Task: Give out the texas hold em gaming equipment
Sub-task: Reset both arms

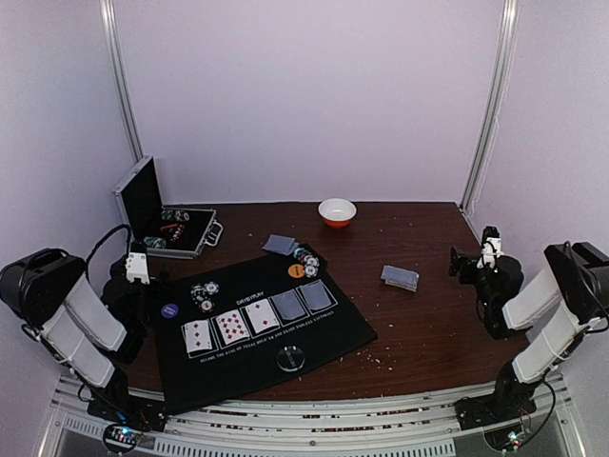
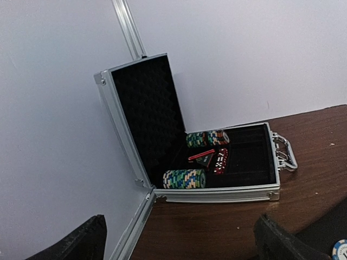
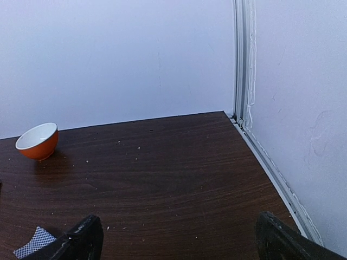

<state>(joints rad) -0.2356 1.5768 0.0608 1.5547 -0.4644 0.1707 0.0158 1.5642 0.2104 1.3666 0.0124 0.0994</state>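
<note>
Black mat flat, three red-pip cards face-up, two grey-backed cards face-down, deck apart

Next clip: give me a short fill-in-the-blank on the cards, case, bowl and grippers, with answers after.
1. On the black mat, ___ of the five boxes hold face-up cards.
2. The lid of the metal case stands ___.
3. The bowl is white inside and ___ outside.
4. The left gripper and the right gripper are both ___, holding nothing.

Missing words: three; open; orange; open.
</note>
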